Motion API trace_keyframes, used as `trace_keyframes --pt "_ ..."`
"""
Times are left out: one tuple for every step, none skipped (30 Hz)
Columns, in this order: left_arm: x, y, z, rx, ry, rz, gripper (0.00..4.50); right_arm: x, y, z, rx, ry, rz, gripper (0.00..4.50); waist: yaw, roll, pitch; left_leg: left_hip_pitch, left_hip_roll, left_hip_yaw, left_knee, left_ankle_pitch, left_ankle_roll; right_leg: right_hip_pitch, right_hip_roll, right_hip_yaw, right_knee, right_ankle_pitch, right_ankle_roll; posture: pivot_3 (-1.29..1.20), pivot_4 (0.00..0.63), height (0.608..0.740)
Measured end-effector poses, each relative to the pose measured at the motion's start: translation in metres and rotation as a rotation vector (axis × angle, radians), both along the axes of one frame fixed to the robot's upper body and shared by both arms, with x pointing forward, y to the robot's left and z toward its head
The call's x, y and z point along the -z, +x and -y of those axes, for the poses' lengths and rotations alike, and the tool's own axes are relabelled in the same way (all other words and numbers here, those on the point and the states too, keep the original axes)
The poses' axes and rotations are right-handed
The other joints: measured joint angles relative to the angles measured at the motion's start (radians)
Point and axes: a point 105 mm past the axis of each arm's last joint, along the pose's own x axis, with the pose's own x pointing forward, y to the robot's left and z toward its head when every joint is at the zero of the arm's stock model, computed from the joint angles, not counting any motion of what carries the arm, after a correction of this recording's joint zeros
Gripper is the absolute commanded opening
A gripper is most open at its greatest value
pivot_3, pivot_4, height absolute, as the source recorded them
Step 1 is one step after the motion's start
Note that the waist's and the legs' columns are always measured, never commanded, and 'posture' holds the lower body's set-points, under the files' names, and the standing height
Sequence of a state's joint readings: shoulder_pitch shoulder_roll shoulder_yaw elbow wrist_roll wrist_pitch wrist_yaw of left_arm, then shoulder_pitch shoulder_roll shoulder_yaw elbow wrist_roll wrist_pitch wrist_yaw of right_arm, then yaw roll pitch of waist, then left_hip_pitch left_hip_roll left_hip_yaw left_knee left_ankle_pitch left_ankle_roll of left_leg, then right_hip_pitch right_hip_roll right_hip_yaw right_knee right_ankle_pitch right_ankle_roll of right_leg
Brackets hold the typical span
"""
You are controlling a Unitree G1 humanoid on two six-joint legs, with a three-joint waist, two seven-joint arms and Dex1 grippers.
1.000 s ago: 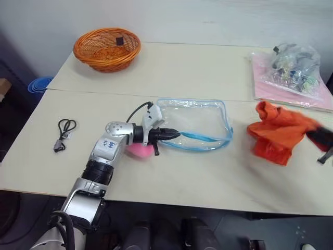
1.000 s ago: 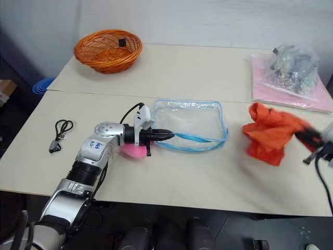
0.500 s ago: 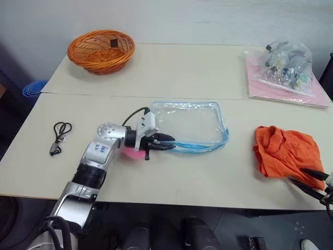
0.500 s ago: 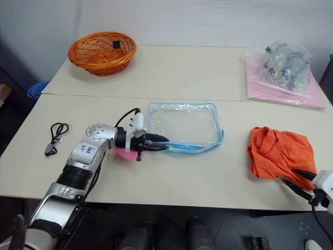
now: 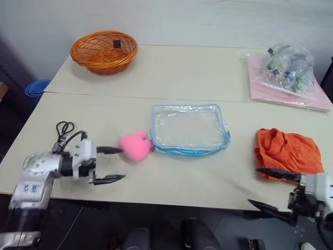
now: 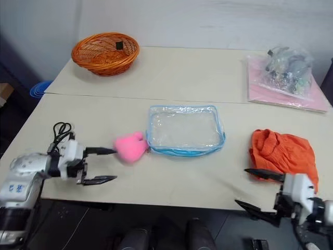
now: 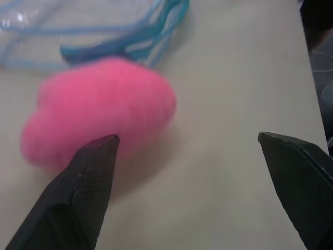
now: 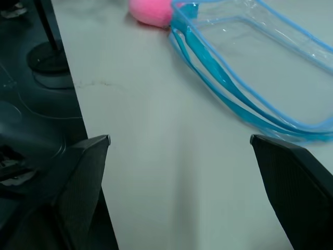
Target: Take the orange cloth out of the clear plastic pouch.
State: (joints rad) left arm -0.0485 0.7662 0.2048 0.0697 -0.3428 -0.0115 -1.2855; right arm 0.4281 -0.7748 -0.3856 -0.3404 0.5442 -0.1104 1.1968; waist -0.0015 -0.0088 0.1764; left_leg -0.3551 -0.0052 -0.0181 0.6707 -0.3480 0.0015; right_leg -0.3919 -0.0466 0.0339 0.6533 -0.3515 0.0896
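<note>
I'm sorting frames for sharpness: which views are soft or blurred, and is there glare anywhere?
Left wrist view: the pink plush is soft-edged and the pouch trim behind it smeared. Right wrist view: the clear pouch is slightly soft, with small highlights on the plastic. Head views: fairly sharp; even light, faint sheen on the pouch, orange cloth crisp.

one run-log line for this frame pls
orange cloth: on table, out of pouch | clear plastic pouch: empty, flat | left gripper: open, holds nothing, near pink plush | right gripper: open, holds nothing
</note>
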Motion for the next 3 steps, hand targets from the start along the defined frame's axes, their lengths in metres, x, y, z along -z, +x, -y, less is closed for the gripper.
trace_keyframes --pt "0.0052 -0.0046 -0.0040 -0.021 0.008 -0.001 4.50 0.0049 0.0020 -0.0048 -0.014 -0.002 0.015 4.48 0.002 0.000 0.000 0.000 0.000 0.000 0.000 0.000 0.000 0.000 0.000 0.000 0.000 0.000 0.000 0.00 0.150 0.740" --pt "0.0079 -0.0072 -0.0064 -0.035 0.016 0.003 4.50 0.0086 0.0042 -0.0061 -0.012 -0.002 0.027 4.48 0.005 0.000 0.000 0.000 0.000 0.000 -0.001 0.000 0.000 0.000 0.000 -0.001 0.000 0.000 0.000 0.00 0.150 0.740" --pt "0.0091 -0.0087 -0.0080 -0.048 0.018 0.016 4.50 0.0113 0.0069 -0.0067 -0.007 -0.003 0.039 4.48 0.007 0.000 0.000 0.000 0.000 0.000 -0.001 0.000 0.000 0.000 0.000 -0.001 0.000 0.000 0.000 0.00 0.150 0.740"
